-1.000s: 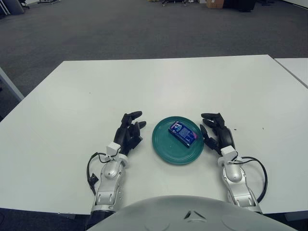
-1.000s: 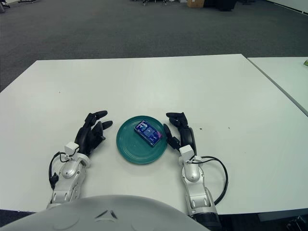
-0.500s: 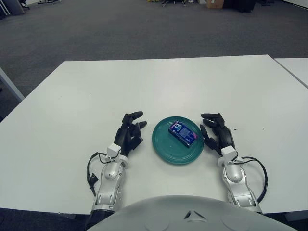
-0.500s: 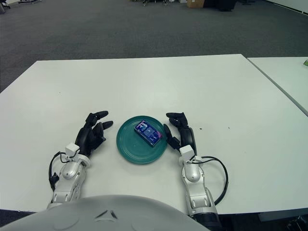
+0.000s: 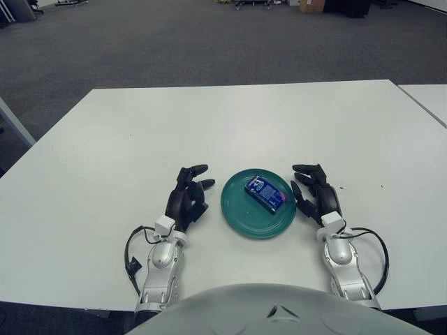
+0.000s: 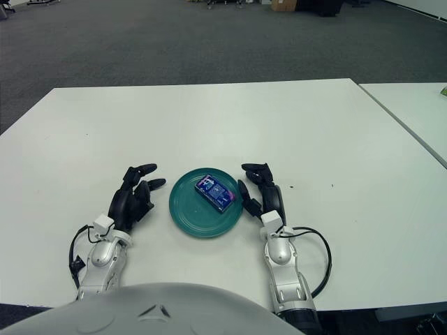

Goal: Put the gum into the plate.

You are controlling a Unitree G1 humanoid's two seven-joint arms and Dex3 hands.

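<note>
A blue gum pack (image 5: pixel 265 192) lies flat inside the green plate (image 5: pixel 244 216), toward its far right part, on the white table (image 5: pixel 230 125). My left hand (image 5: pixel 188 195) rests on the table just left of the plate, fingers relaxed and holding nothing. My right hand (image 5: pixel 314 190) rests just right of the plate's rim, fingers relaxed and empty. Neither hand touches the gum.
A second white table (image 5: pixel 427 98) stands at the far right with a gap between. Grey carpet floor lies beyond the table's far edge. A small dark speck (image 5: pixel 381 186) marks the table right of my right hand.
My left hand has drawn back a little toward me. The right hand, gum and plate have not moved.
</note>
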